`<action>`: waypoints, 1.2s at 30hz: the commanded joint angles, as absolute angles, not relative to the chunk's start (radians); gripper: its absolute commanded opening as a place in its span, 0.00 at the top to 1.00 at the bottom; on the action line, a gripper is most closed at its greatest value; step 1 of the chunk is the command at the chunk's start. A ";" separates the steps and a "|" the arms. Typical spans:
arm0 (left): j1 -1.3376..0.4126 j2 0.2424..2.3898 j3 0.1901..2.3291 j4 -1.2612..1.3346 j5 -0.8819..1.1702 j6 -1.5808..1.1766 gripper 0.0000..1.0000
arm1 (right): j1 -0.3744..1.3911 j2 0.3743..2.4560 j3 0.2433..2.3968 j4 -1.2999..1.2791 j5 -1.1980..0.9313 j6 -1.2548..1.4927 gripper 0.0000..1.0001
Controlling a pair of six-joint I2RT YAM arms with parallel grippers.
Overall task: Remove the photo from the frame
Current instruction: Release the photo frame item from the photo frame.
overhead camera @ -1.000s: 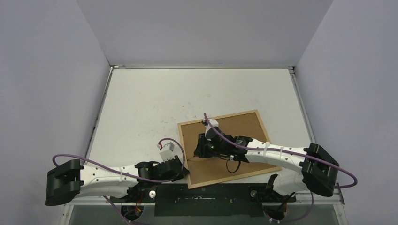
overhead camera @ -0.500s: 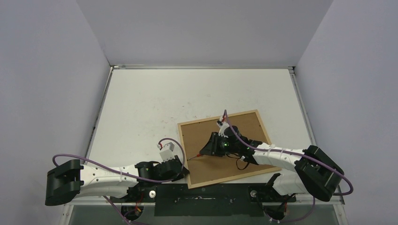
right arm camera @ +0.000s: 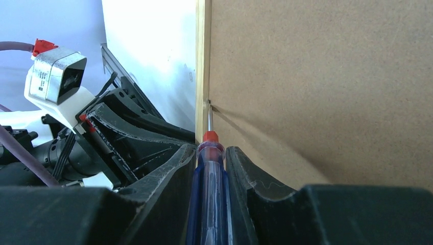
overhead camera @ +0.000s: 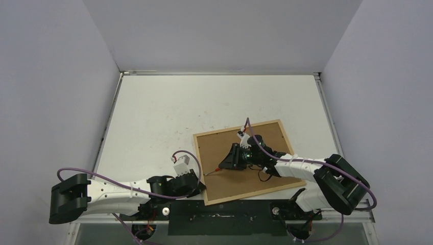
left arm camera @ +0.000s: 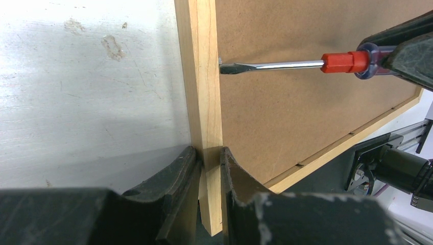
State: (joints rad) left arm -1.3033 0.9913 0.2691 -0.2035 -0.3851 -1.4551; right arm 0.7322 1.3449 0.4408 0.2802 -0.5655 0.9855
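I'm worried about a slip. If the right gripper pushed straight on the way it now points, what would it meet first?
The screwdriver in the right gripper leads; its tip sits at the frame's inner edge, over the backing panel. So that wooden rail comes first, probably.

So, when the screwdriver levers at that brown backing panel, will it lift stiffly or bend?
Probably bends a little: the backing panel looks like thin fibreboard, and the screwdriver tip sits at its edge beside the frame. It seems light, so it may pop free. The left hand clamping the frame should limit sliding.
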 commanded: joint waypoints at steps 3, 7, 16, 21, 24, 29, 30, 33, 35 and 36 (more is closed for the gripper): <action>-1.305 1.034 0.215 -0.429 -0.380 -1.416 1.00 | 0.730 1.394 0.410 0.426 -0.535 1.033 1.00; -1.305 1.034 0.216 -0.431 -0.380 -1.414 1.00 | 0.728 1.403 0.391 0.451 -0.503 1.049 1.00; -1.305 1.024 0.219 -0.445 -0.381 -1.416 1.00 | 0.659 1.335 0.363 0.370 -0.511 1.012 1.00; -1.305 1.027 0.218 -0.439 -0.382 -1.417 1.00 | 0.641 1.328 0.372 0.364 -0.537 1.007 1.00; -1.305 1.032 0.219 -0.436 -0.383 -1.416 1.00 | 0.644 1.364 0.365 0.427 -0.578 1.030 1.00; -1.305 1.035 0.217 -0.431 -0.381 -1.417 1.00 | 0.672 1.417 0.373 0.498 -0.642 1.038 1.00; -1.305 1.034 0.216 -0.431 -0.381 -1.416 1.00 | 0.680 1.422 0.377 0.493 -0.638 1.035 1.00; -1.305 1.033 0.216 -0.431 -0.381 -1.417 1.00 | 0.697 1.436 0.386 0.487 -0.623 1.028 1.00; -1.305 1.033 0.216 -0.432 -0.380 -1.416 1.00 | 0.703 1.447 0.389 0.490 -0.617 1.028 1.00; -1.305 1.032 0.216 -0.433 -0.380 -1.416 1.00 | 0.705 1.451 0.387 0.495 -0.615 1.029 1.00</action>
